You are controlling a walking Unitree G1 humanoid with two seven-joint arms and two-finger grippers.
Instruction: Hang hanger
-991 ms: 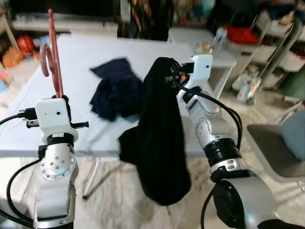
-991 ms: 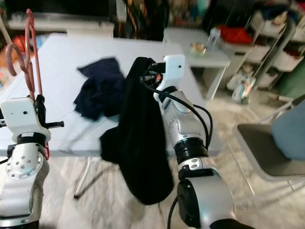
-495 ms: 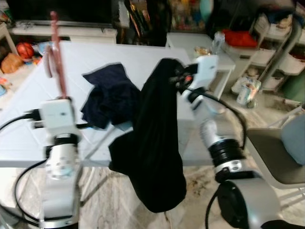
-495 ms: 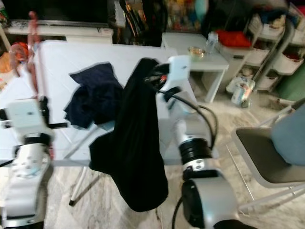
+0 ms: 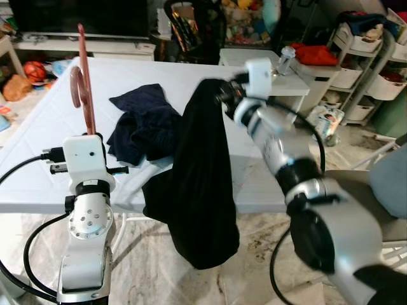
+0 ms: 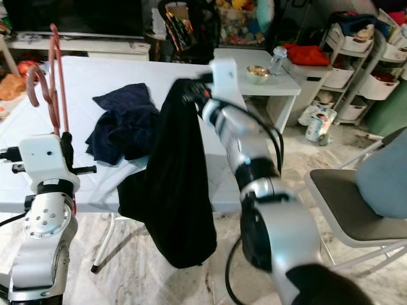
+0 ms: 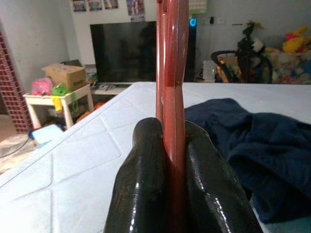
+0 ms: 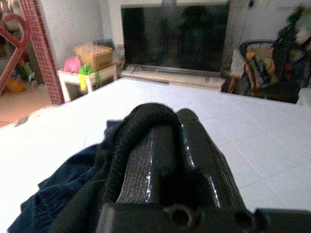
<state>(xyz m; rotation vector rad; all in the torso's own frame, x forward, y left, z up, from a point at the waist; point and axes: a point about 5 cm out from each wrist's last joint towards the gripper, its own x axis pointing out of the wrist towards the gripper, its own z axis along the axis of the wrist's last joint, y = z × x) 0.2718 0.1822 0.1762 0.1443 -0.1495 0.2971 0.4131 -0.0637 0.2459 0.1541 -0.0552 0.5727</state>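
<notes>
The left gripper (image 7: 174,145) was clamped on the red hanger (image 5: 83,89), which stood upright above the near left edge of the white table (image 5: 57,127), its hook out to the left. The right gripper (image 8: 160,141) pinched the black garment (image 5: 203,184) (a fold of cloth wrapped over one finger) and held it up over the table's near edge, the cloth drooping below the tabletop. A dark blue garment (image 5: 143,124) lay crumpled mid-table, beside the hanging one.
</notes>
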